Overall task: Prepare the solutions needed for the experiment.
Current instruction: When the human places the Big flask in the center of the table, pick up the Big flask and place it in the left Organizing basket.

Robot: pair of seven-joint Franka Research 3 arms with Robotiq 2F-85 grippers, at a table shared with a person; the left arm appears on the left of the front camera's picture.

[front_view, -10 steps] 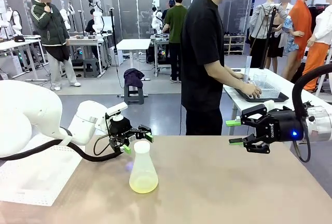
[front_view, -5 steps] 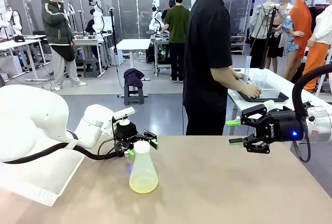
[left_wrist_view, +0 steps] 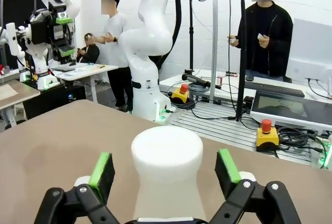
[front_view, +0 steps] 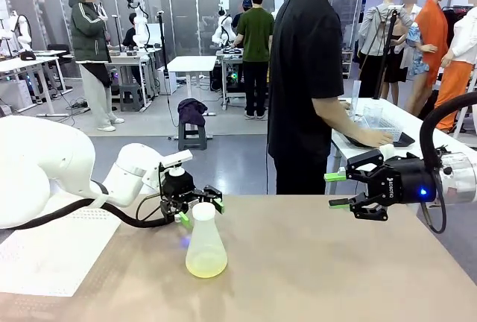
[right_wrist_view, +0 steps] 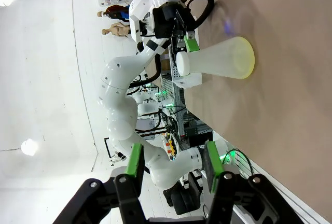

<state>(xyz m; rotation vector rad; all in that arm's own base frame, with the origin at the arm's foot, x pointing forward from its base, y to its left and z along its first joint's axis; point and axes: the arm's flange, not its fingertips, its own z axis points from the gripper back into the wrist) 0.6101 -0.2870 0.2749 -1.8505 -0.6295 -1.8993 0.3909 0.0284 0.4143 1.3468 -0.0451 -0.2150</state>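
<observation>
1. A translucent conical flask (front_view: 206, 244) stands upright on the brown table (front_view: 335, 270), left of centre in the lower half of the front view.
2. The solution (front_view: 206, 266), a pale yellow-green liquid, forms a shallow layer at the bottom of the flask.
3. A white cap (front_view: 203, 211) sits on the flask's neck. In the left wrist view the cap (left_wrist_view: 166, 154) occupies the lower centre of the frame.
4. The left gripper (front_view: 199, 206) is positioned at the flask's neck, at mid-left of the front view. Its jaws stand apart, one green pad (left_wrist_view: 102, 168) on each side of the cap, with a visible gap on both sides; no contact with the cap is seen.
5. The right gripper (front_view: 337, 190) hovers above the table at mid-right of the front view, well apart from the flask. Its jaws are parted and hold nothing.
6. In the right wrist view, rolled sideways, the flask (right_wrist_view: 218, 58) appears in the upper right of the frame with the left gripper at its neck.
7. A person in a black shirt (front_view: 305, 76) stands beyond the far table edge, upper centre of the front view, with one hand (front_view: 376, 137) on a tray (front_view: 402, 140) on a side table.
8. A white basket (front_view: 56, 251) lies at the lower left of the table.
</observation>
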